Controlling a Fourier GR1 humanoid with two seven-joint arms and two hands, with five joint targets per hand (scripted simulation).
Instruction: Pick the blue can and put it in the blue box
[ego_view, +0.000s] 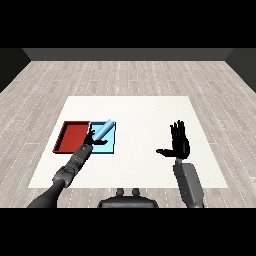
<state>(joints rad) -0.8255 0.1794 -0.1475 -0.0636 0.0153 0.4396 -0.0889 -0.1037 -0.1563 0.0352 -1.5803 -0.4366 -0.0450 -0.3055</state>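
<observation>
Placement step: left hand (92, 137), fingers curled round the blue can (103, 131), holds it tilted toward one o'clock over the blue tray (109, 148); next, lower and release; right hand (179, 143) spread, idle

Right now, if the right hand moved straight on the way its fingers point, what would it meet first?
Probably nothing: the right hand points away across the bare white table, and the way looks free, though depth is unclear.

Left hand (91, 138) curled round tilted blue can (102, 131) over blue tray (111, 146) | red tray (73, 136) at its 9 o'clock | right hand (179, 142) spread open, well apart at 3 o'clock
</observation>
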